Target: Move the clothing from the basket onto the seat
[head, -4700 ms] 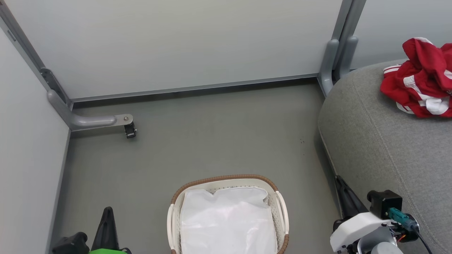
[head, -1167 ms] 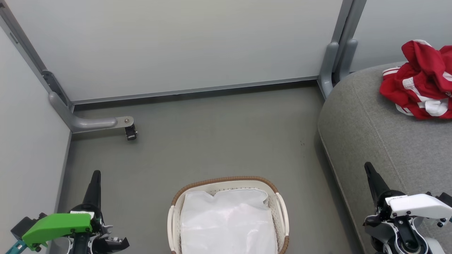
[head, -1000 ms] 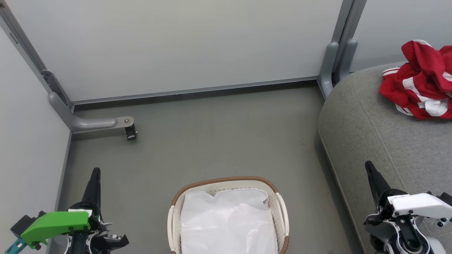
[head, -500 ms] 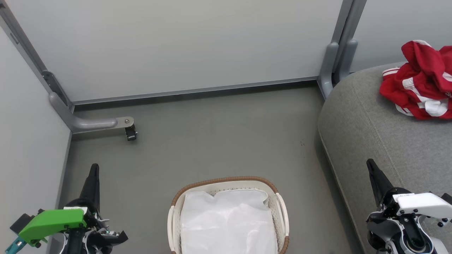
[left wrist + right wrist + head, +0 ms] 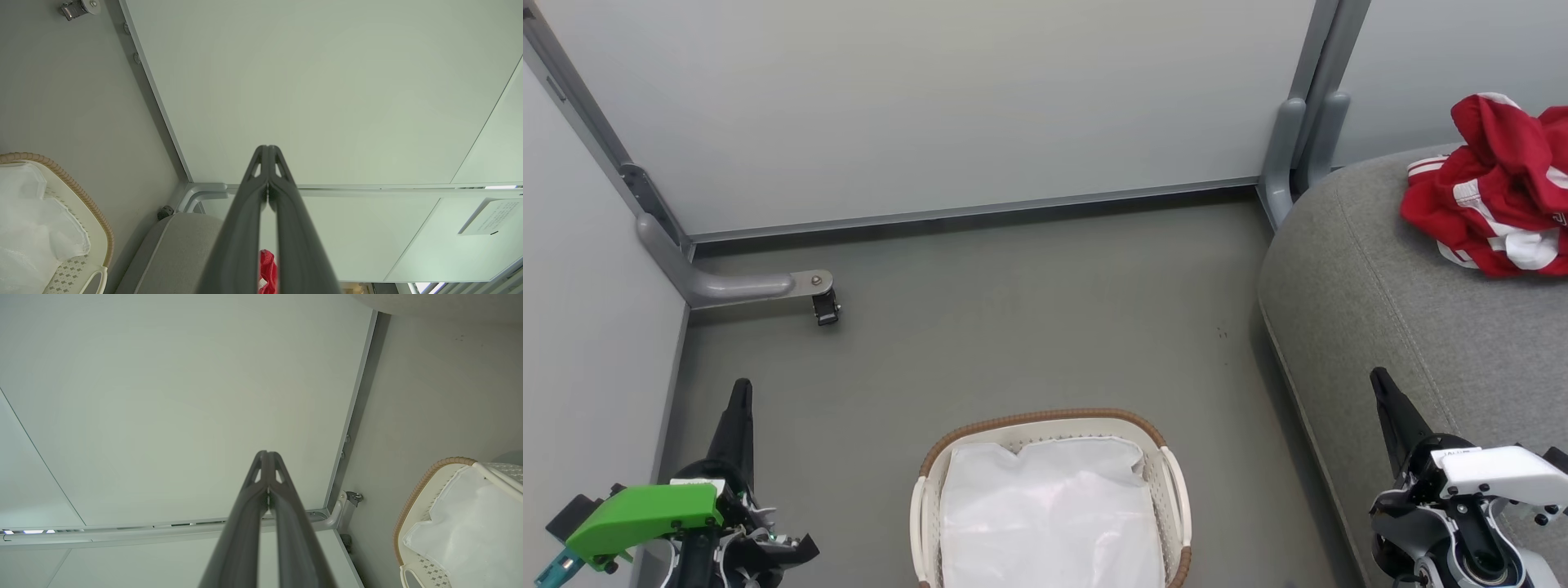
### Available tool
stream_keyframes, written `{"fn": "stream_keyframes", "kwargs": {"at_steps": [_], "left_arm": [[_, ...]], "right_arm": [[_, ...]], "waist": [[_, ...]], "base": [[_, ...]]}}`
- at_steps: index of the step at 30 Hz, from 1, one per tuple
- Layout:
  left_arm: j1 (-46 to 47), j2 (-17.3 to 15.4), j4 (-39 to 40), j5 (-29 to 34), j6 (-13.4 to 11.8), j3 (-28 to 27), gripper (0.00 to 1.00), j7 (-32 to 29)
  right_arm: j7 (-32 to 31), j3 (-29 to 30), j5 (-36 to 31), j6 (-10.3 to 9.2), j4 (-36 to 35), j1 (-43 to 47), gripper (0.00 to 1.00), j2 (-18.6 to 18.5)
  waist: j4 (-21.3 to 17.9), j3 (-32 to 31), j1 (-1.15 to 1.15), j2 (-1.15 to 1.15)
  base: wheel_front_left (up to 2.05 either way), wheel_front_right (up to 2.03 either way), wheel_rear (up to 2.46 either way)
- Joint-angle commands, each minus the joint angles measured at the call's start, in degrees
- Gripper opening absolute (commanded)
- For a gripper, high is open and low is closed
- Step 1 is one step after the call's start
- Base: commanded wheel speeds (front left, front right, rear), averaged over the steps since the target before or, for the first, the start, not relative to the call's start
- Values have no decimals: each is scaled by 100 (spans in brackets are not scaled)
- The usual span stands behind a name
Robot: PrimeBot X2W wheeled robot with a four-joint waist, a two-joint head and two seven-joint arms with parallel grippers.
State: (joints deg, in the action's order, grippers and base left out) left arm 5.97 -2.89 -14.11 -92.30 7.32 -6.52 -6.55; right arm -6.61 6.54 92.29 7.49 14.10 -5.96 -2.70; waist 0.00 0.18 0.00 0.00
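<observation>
Starting far left with the left gripper [image 5: 741, 390]: pinched shut, holding nothing, poised above the floor [image 5: 1013, 327]. Sliding to centre, the basket [image 5: 1045, 413], lined with crumpled white sheeting [image 5: 1049, 514], garment or liner, hard to call. Further right, onto the seat [image 5: 1380, 310], carrying a red-and-white garment [image 5: 1494, 188]: looks soft, light, floppy; best pinched at a raised fold. Ending on the right gripper [image 5: 1380, 384], closed too, empty, hovering at the seat's near edge.

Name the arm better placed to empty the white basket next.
Right, likely. Both shut tools flank the white perforated plastic basket about equally, but the right tool hovers by the grey fabric seat, the drop-off side; the left tool sits opposite.
</observation>
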Motion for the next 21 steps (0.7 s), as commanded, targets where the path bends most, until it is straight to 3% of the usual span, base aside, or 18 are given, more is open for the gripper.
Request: {"fn": "stream_keyframes", "kwargs": {"at_steps": [1,21], "left_arm": [[58,5,13,-19,36,-15,0,-19],[57,4,13,-19,36,-14,0,-18]], "right_arm": [[-7,12,23,0,-24,-44,0,-34],[-6,11,23,0,-24,-44,0,-34]], "waist": [[0,0,0,0],[0,0,0,0]], "base": [[0,0,0],[0,0,0]]}}
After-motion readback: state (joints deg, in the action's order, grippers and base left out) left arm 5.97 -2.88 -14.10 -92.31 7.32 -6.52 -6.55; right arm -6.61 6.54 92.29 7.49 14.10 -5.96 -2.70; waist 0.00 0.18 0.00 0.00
